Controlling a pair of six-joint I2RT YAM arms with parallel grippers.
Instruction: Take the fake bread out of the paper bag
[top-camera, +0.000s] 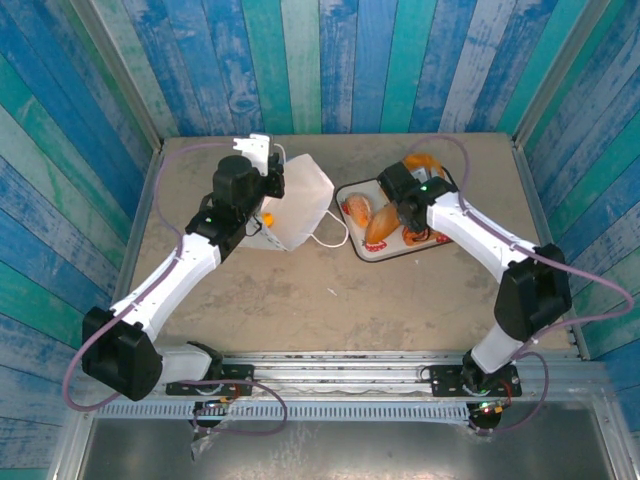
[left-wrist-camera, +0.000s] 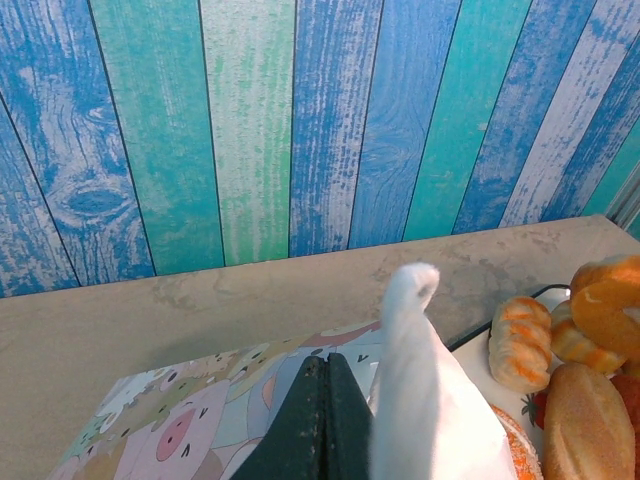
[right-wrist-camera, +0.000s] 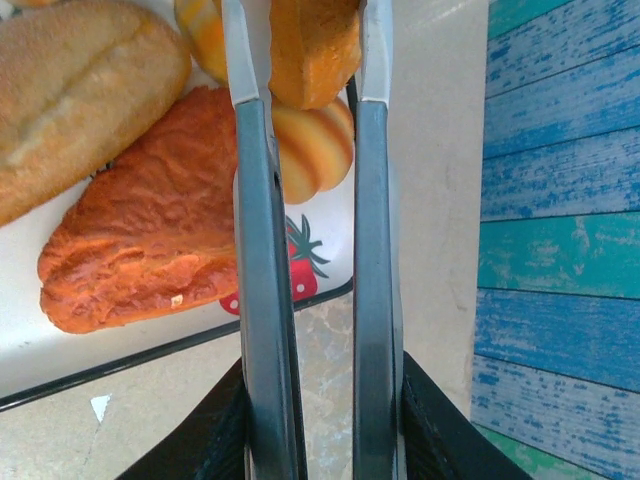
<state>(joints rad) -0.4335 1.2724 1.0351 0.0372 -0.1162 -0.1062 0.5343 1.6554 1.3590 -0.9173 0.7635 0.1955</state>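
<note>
White paper: the paper bag (top-camera: 300, 205) is left of the table's (top-camera: 300, 300) middle, toward the far edge, and tilted. One face carries a cartoon-animal print, seen in the left wrist view. The left gripper (left-wrist-camera: 322, 400) has its black fingers pressed flat together, pinching the printed paper, and a white fold of the bag stands up just to their right. A small orange piece (top-camera: 268, 215) shows at the bag's left edge against the arm, too little of it to tell its kind. The cord handle (top-camera: 330, 237) is a thin white loop on the table at the bag's near right corner, reaching the tray. The tray (top-camera: 400, 252) is white, oblong and dark-rimmed with a strawberry print, and sits right of the table's middle, just beside the bag. The fake bread (top-camera: 380, 228) lies on it in several pieces: a sandy long loaf (right-wrist-camera: 80, 90), a flat red-orange pastry (right-wrist-camera: 150, 240) touching the loaf, and a striped roll (right-wrist-camera: 310, 150) by the tray's rim. The right gripper (right-wrist-camera: 300, 50) is over the tray's right side, its two grey fingers closed on a golden-orange held piece (right-wrist-camera: 312, 60) of bread above the striped roll.
</note>
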